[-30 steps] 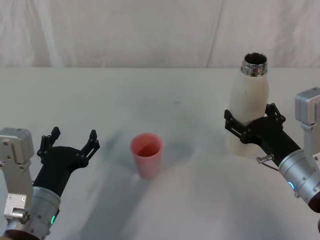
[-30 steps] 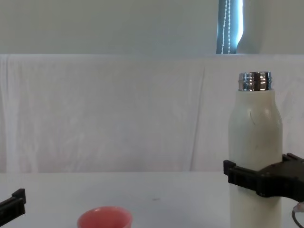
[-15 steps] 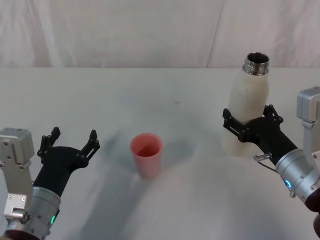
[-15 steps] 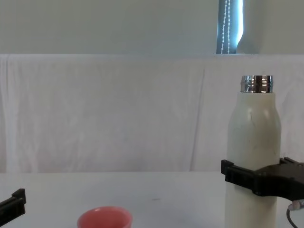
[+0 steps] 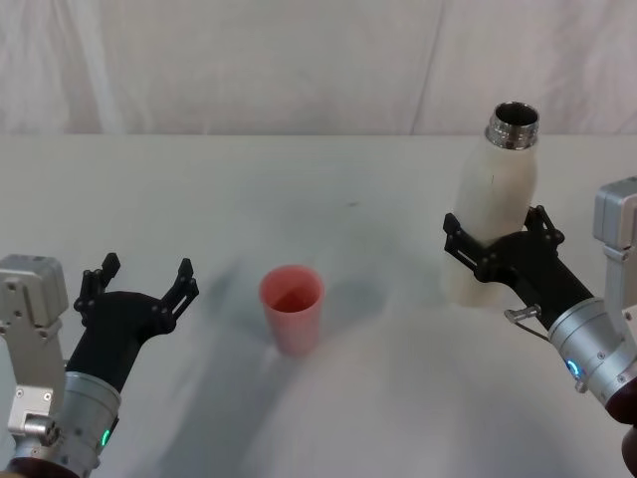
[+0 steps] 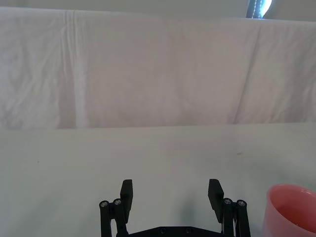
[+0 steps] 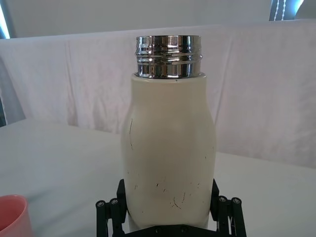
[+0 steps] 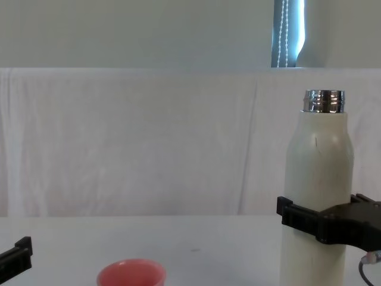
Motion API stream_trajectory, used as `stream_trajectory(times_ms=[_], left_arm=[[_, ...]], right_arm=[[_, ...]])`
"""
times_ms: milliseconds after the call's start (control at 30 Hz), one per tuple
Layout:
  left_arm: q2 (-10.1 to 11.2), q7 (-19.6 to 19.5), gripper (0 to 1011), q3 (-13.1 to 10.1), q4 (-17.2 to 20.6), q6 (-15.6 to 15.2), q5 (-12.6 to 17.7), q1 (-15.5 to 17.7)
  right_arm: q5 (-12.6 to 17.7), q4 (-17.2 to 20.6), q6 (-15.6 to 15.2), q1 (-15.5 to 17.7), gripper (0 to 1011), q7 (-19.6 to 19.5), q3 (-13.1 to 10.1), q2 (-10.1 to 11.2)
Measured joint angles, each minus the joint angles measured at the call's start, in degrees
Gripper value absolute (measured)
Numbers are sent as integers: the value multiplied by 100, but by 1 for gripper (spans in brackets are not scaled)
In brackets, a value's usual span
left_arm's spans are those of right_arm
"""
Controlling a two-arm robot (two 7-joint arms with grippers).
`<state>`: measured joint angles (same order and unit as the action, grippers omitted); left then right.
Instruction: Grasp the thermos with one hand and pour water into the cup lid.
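The cream-white thermos (image 5: 495, 204) stands upright at the table's right side, its steel neck open. My right gripper (image 5: 498, 237) is shut on the thermos around its lower body, one black finger pressed to each side, as the right wrist view shows around the thermos (image 7: 169, 148). In the chest view the thermos (image 8: 317, 179) rises above the right gripper (image 8: 326, 221). The pink cup lid (image 5: 292, 307) sits upright at the table's middle, left of the thermos. My left gripper (image 5: 139, 283) rests open at the near left, apart from the cup lid (image 6: 292, 207).
A white cloth hangs as a backdrop behind the table. Bare tabletop lies between the cup lid and the thermos.
The right gripper and thermos have kept their place, the bottle staying upright in the grip. The left arm and cup lid have not moved.
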<state>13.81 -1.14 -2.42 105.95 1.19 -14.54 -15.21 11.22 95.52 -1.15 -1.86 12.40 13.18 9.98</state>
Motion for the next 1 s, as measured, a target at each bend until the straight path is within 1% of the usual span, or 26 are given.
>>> stream_trajectory(times_ms=[333, 667, 1000], left_arm=[[0, 0, 1001, 0, 0, 0, 0, 0], [0, 0, 1001, 0, 0, 0, 0, 0], [0, 0, 1001, 0, 0, 0, 0, 0]], right_arm=[[-16, -39, 72, -11, 947, -17, 54, 35], [-31, -229, 278, -15, 947, -3, 90, 16], [-23, -358, 398, -36, 947, 56, 146, -1]])
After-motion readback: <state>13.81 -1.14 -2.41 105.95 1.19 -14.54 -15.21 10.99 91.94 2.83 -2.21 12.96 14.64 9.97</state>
